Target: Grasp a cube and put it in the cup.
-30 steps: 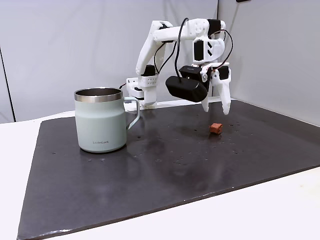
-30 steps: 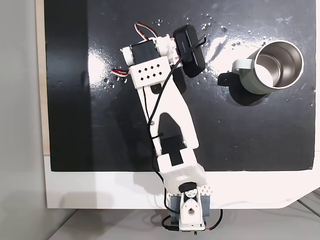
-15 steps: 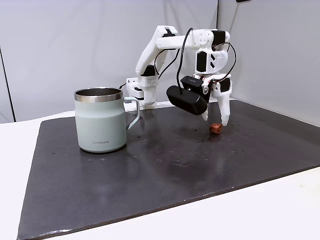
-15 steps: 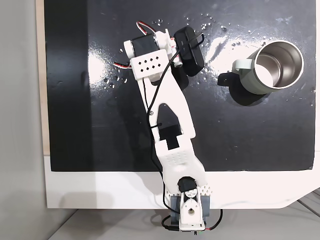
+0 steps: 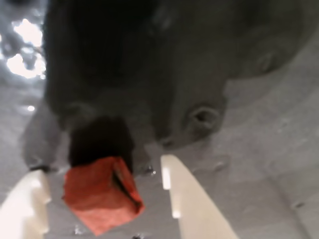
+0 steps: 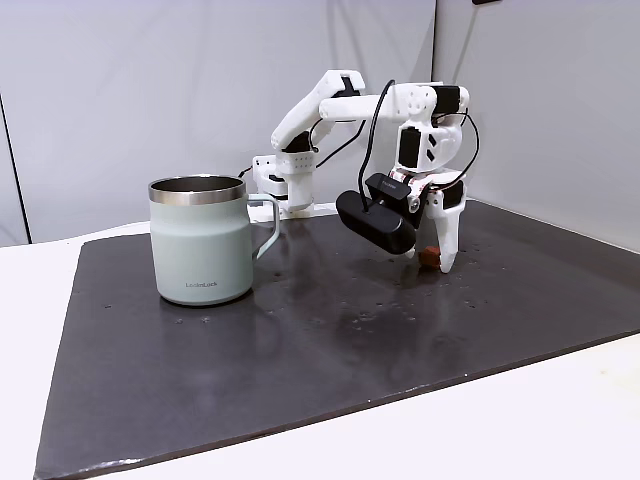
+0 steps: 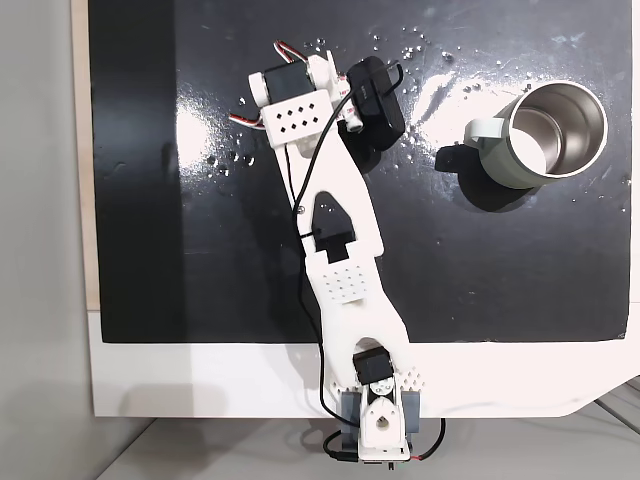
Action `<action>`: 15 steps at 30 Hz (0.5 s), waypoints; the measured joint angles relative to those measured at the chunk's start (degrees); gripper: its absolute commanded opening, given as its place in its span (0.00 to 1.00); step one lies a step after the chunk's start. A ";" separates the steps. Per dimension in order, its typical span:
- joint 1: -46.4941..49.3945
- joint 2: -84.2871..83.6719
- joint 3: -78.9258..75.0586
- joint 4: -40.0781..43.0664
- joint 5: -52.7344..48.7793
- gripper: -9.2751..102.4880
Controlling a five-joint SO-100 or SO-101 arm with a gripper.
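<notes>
- On the white worktop (image 6: 560,420): dark mat (image 6: 300,330) covers most of it; cup and cube both sit on the mat.
- Arm (image 7: 335,225) reaches from its base at the worktop edge out over the mat, wrist bent down; black wrist camera (image 6: 375,222) hangs on the side facing the cup.
- Cup (image 6: 201,240): upright, well apart from the arm tip, to its left in a fixed view; handle points toward the arm. In a fixed view (image 7: 548,135) from above, steel inside visible.
- Gripper (image 6: 434,262): lowered to the mat, tips at or just above the surface.
- Fingers (image 5: 187,199): spread apart, one each side of the cube, gaps visible on both sides, not gripping.
- Cube (image 5: 102,194): on the mat between the fingers, nearer the left one in the wrist view; in a fixed view (image 6: 430,254) just a reddish speck at the tips.
</notes>
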 measured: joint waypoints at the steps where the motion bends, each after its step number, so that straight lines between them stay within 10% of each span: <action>1: 0.00 -1.41 -2.37 0.97 -0.26 0.29; 15: 0.09 -5.19 -9.40 3.78 -0.26 0.23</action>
